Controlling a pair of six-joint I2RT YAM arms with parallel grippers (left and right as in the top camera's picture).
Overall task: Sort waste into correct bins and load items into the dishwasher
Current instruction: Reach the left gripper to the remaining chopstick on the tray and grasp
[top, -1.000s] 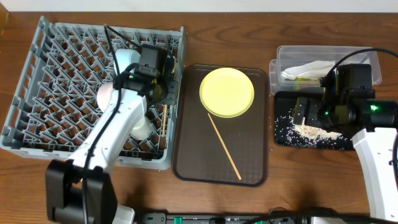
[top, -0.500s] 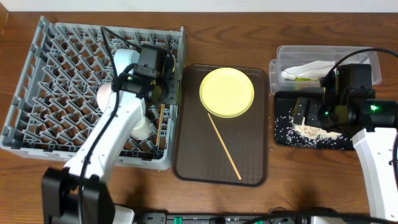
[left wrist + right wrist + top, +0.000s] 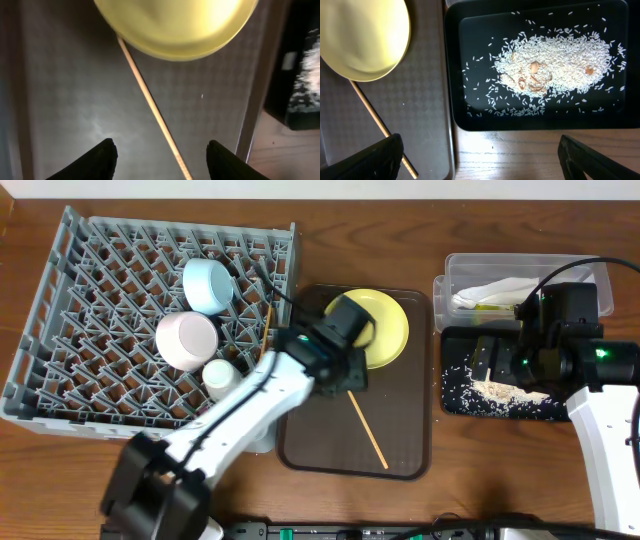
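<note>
Chopstick (image 3: 150, 105) on brown tray (image 3: 65, 100) below left gripper (image 3: 161, 150); wrist pointing down, fingers (image 3: 100, 160) spread, empty.

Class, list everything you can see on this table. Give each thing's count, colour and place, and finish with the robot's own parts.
dish rack: one, grey, left side of the table
light blue bowl: one, in the rack
white bowl: one, pinkish white, in the rack
small cup: one, white, in the rack
chopsticks: two, wooden; one on the brown tray, one at the rack's right edge
yellow plate: one, on the brown tray
brown tray: one, centre
clear box: one, far right
napkin: one, white, in the clear box
wrapper: one, green, in the clear box
black tray: one, right
rice: many white grains, in the black tray
left end effector: open, over the tray's chopstick
right end effector: open, above the black tray
</note>
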